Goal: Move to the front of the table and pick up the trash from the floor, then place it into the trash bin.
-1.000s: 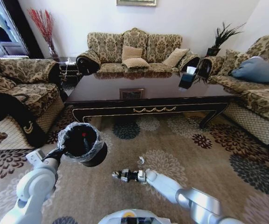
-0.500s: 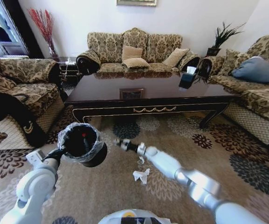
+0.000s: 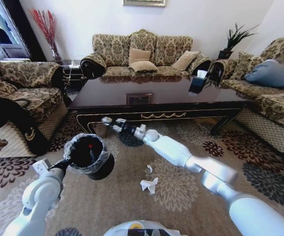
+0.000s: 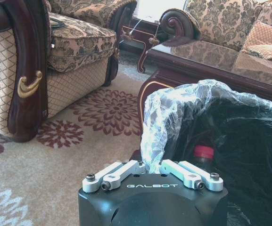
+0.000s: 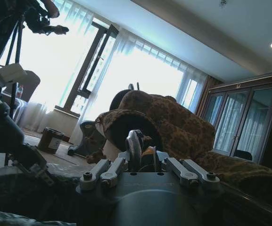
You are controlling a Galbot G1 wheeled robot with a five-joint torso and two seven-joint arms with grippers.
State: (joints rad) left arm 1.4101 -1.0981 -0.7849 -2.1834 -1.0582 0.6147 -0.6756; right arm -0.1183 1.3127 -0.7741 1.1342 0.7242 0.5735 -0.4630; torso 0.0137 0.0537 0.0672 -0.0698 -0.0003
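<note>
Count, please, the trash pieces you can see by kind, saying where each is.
Crumpled white tissue: 1, on the carpet
White scrap: 1, on the carpet
Red-capped bottle: 1, in the trash bin held by left gripper
Small can: 1, in the right gripper
Total: 4

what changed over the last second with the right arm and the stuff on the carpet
The right gripper swung up from low over the carpet, forward and toward the robot's left, to above and beyond the trash bin, carrying a small round object between its fingers. Its move uncovered the crumpled white tissue near the white scrap lying on the carpet. The left gripper kept hold of the bin's rim; the table stayed put.
</note>
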